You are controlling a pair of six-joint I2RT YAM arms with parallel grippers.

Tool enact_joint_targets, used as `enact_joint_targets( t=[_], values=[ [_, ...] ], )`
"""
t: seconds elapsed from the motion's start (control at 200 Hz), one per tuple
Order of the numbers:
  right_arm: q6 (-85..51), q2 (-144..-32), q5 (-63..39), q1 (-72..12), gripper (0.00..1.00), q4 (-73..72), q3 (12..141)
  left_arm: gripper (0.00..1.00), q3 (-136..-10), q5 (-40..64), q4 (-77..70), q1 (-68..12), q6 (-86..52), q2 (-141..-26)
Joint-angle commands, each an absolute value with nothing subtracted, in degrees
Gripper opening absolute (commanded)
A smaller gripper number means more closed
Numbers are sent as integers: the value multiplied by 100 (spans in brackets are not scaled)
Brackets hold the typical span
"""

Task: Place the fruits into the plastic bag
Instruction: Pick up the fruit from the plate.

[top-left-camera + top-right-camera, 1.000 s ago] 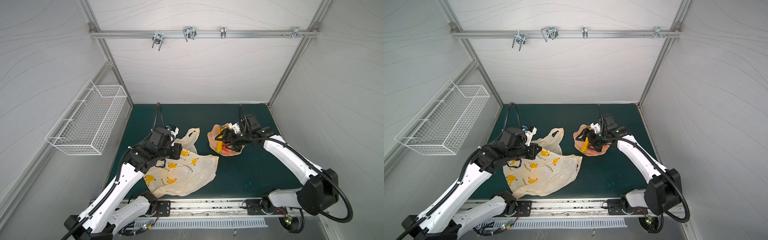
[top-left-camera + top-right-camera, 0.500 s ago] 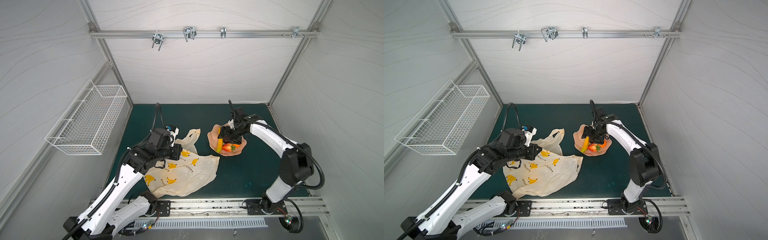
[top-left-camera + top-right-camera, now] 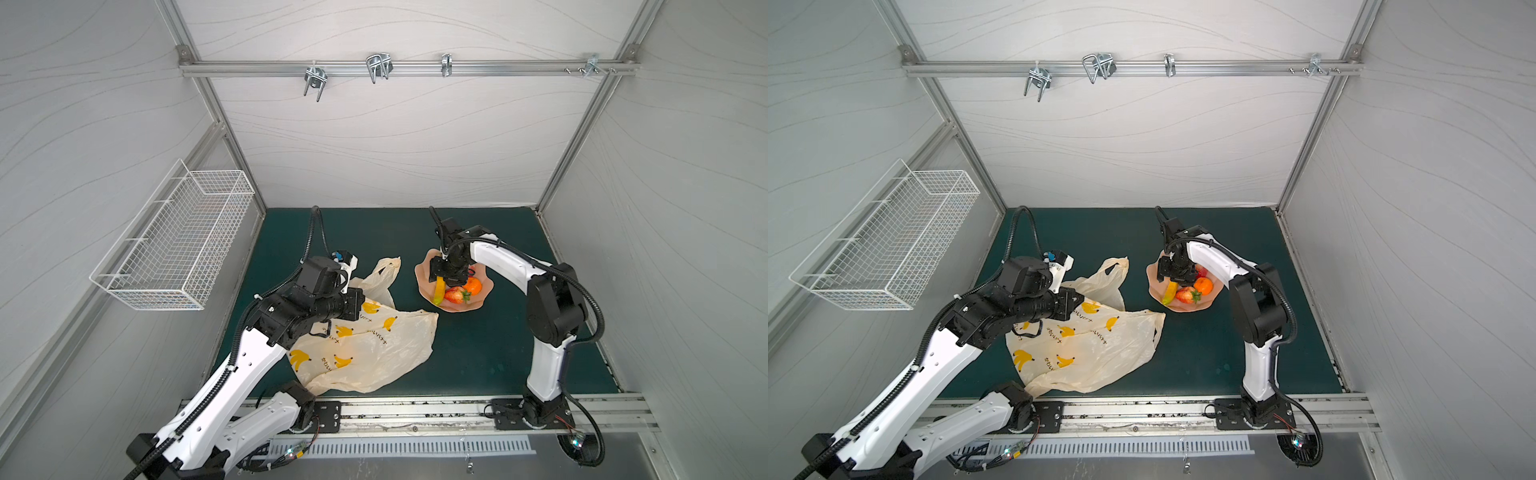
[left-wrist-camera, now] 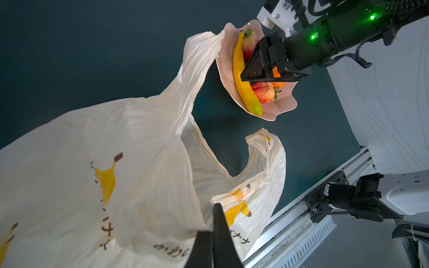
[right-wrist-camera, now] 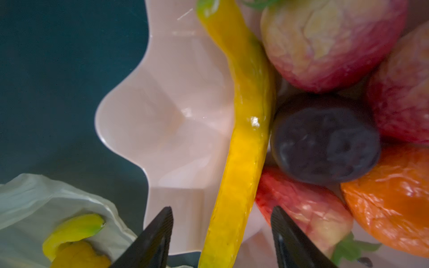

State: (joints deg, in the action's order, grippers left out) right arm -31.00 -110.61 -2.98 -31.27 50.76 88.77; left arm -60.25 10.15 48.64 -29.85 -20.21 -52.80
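Note:
The cream plastic bag (image 3: 365, 345) (image 3: 1092, 349) with banana prints lies crumpled on the green mat. My left gripper (image 4: 212, 222) (image 3: 357, 303) is shut on its mouth edge, lifting one side open. The fruits sit in the pink dish (image 3: 422, 274) (image 4: 285, 109): a long yellow banana (image 5: 248, 116) (image 3: 439, 291), strawberries (image 5: 325, 41) (image 3: 1185, 295), an orange (image 5: 390, 197) (image 3: 473, 286) and a dark brown round piece (image 5: 325, 139). My right gripper (image 5: 221, 208) (image 3: 1177, 278) points down into the dish. It is open, one finger on each side of the banana, with gaps left.
A white wire basket (image 3: 174, 241) hangs on the left wall. Metal hooks (image 3: 378, 68) hang from the rail at the back. One bag handle (image 3: 386, 270) reaches towards the dish. The base rail (image 3: 415, 411) runs along the front edge of the mat.
The right arm has swung round and come down over the dish from behind. Its jaws have narrowed around the banana. The left arm has held still with the bag.

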Motion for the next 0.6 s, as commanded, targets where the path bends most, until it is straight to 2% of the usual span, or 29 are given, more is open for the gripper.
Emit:
enact_joint_targets(
  t=[0.0, 0.595],
  values=[
    [-3059, -11229, 84, -3192, 67, 5261, 9005, 0, -6117, 1051, 4816, -3006, -2061, -5238],
    [-2998, -11872, 181, -3207, 58, 5112, 9139, 0, -6183, 1081, 4877, -3005, -2075, -5290]
  ],
)
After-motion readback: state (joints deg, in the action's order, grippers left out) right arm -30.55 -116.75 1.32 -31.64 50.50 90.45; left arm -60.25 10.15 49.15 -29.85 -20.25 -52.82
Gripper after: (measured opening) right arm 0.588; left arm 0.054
